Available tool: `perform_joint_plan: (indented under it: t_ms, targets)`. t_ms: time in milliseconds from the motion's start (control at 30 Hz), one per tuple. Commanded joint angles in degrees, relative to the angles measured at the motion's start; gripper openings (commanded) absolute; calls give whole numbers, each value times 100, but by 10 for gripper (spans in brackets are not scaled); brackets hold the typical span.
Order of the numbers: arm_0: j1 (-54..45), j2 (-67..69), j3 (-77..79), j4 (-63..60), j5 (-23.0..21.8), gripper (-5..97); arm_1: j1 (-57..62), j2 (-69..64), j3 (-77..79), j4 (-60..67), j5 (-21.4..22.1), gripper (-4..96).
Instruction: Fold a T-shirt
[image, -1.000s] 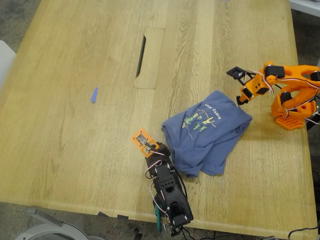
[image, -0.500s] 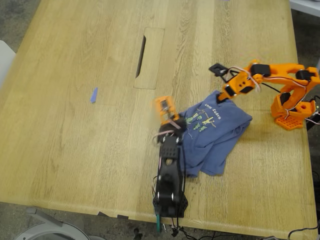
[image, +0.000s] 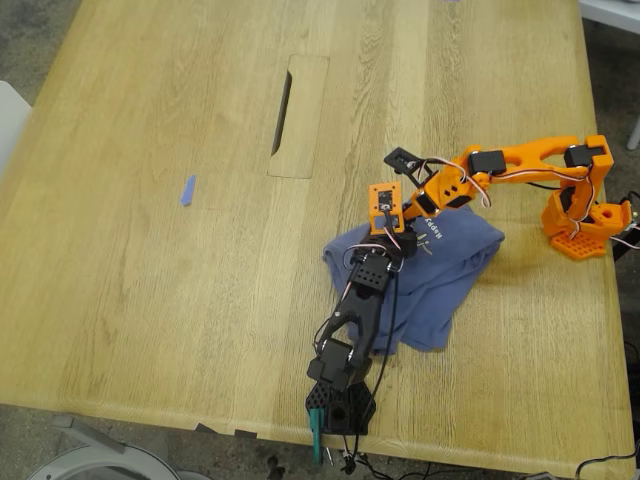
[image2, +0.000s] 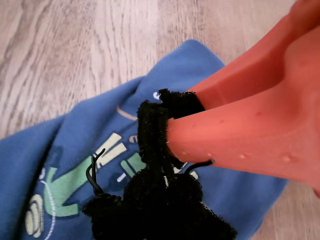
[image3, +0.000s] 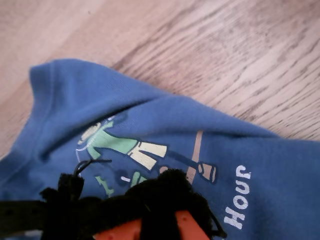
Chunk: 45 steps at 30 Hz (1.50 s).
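Note:
The slate-blue T-shirt (image: 450, 262) lies crumpled on the wooden table (image: 150, 300), right of centre in the exterior view. Its green-and-yellow figures show in both wrist views (image2: 75, 150) (image3: 165, 125). My first gripper (image: 386, 208), orange on the black arm, hovers over the print; its padded jaws (image2: 160, 150) look pressed together with no cloth between them. My second gripper (image: 412, 186), on the orange arm reaching in from the exterior view's right, is over the lettering with its black jaw spread away. The arms hide most of the print in the exterior view.
A small blue tape scrap (image: 187, 190) lies toward the exterior view's left. A cable slot (image: 283, 110) is cut into the table behind the shirt. The orange arm's base (image: 580, 225) stands near the table's edge at the exterior view's right.
Both arms have swung in over the shirt. The black arm rose from the shirt's near-left edge to the print; the orange arm stretched leftward from the shirt's far-right corner.

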<state>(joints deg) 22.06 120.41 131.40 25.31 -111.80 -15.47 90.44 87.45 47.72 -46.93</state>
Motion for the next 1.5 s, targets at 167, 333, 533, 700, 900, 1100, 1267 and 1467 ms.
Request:
perform_joint_plan:
  t_ms: [167, 333, 533, 700, 900, 1100, 1267, 1467]
  targets:
    - [-431, 79, 677, -888, -88, 0, -343, 791, 1714, -642, 229, -1]
    - [-888, 114, 1081, -1055, -97, 0, -624, 1450, 2795, -809, 369, -1]
    - [-1362, 158, 1485, -1204, -114, 0, -870, 2312, 3744, -686, 510, -1]
    - [-1819, 185, 1617, -1248, -123, 0, -1020, 3129, 4526, -431, 589, -1]
    - [-2426, 360, 1731, -1213, -141, 0, -940, 4192, 5326, 88, 589, -1]
    - [-3006, 879, 2013, -940, -149, 0, -738, 5309, 5933, 765, 580, -1]
    - [-3586, 1459, 2355, -721, -167, 2, -466, 6425, 6363, 1626, 536, -1]
    - [-4078, 1767, 2355, -633, -185, 2, 158, 7137, 6442, 2268, 404, -1]
